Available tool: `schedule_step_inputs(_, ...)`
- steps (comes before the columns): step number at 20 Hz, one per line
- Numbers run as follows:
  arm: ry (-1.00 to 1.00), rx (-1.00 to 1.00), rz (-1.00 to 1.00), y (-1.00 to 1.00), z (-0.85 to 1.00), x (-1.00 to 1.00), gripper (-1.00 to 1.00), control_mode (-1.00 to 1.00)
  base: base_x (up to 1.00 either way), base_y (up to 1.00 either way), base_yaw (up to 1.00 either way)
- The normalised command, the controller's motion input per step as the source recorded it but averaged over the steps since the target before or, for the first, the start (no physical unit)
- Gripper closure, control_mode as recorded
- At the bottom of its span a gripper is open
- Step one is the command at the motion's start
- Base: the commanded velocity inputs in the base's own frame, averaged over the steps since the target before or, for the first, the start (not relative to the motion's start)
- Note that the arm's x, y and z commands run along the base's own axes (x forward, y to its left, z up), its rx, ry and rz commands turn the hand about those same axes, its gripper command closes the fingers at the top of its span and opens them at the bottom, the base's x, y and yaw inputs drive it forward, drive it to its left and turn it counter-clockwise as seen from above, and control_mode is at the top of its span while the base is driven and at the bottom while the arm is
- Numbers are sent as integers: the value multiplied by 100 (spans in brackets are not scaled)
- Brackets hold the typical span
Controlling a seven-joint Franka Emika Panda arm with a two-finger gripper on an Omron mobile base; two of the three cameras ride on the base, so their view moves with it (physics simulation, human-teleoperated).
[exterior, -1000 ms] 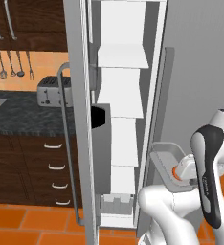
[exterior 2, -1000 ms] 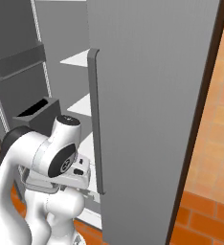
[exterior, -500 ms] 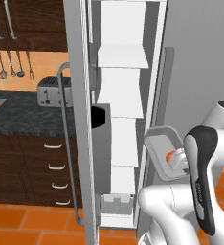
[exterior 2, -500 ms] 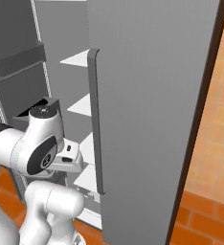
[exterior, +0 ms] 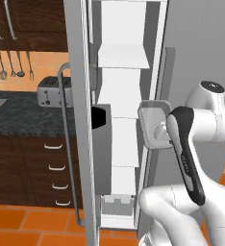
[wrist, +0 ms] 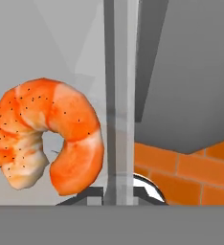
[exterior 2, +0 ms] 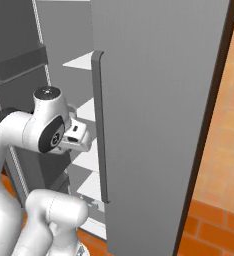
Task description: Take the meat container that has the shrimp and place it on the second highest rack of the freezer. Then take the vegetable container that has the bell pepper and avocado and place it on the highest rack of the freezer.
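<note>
arm's swung the meat container (exterior: pixel 154 125) up and toward the open freezer (exterior: pixel 123 120), tray's still about level now, higher than before

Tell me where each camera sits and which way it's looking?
Left base view: behind the arm's left, facing the open freezer; the white arm lifts the meat container.
Right base view: behind its right, facing the fridge door; arm at left.
Hand view: on the hand, looking at the shrimp.
Both base views share the freezer shelves and arm.
</note>
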Motion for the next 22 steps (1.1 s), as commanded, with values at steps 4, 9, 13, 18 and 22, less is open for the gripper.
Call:
schedule_step_inputs(4,2,0,-20,36,14,99,100,-100,0,0,0)
schedule_step_inputs(9,0,0,-16,36,-2,68,100,-100,0,0,0)
schedule_step_inputs(13,0,1,-19,8,-11,90,100,-100,0,0,0)
schedule_step_inputs(18,-1,9,-16,1,-8,93,100,-100,0,0,0)
schedule_step_inputs(22,-1,4,-7,12,-12,57,100,-100,0,0,0)
